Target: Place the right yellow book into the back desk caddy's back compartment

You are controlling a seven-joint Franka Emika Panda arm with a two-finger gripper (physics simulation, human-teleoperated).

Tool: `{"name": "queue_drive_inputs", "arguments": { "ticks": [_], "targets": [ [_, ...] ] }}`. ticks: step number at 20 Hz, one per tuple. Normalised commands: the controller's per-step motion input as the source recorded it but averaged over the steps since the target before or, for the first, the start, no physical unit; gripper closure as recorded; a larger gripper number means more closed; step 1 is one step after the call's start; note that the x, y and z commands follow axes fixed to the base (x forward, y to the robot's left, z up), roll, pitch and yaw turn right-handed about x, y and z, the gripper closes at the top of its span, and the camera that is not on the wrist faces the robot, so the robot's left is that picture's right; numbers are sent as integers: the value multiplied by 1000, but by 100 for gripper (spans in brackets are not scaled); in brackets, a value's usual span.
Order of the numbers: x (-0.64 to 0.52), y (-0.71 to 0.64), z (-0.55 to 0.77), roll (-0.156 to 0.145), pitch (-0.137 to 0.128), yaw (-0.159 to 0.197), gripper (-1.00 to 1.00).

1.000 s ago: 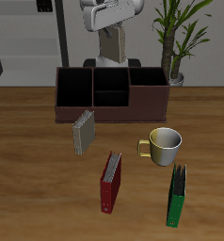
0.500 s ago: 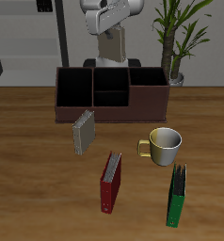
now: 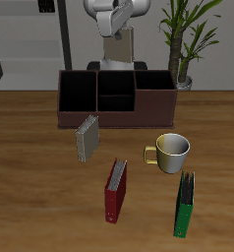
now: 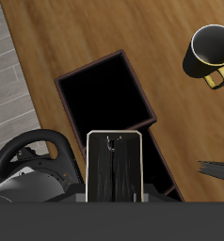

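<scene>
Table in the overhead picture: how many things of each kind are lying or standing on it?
Books: 3 (small grey-tan book, red book, green book)
Mugs: 1 (cream mug with yellow handle)
Desk caddies: 1 (long dark reddish-brown box with four bays)
Total: 5

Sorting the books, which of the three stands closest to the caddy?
The yellow book, grey-tan, stands just before the caddy; the red book and green book stand nearer the table's front edge.

Your exterior view looks down from front, wide; wrist view stares straight down, high. Both share caddy (image 3: 116,98) (image 4: 109,94) and mug (image 3: 171,152) (image 4: 211,52).
</scene>
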Motion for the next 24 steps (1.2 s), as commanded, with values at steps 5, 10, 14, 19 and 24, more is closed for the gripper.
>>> {"name": "queue_drive_inputs", "arguments": {
  "ticks": [5,10,14,19,24],
  "targets": [
    [110,90,62,-5,10,109,100],
    [-33,172,-100,2,32,105,100],
    [-77,205,-85,43,35,149,100],
    [41,0,-27,-1,31,97,100],
    [28,-53,-34,-14,6,77,100]
  ]
}}
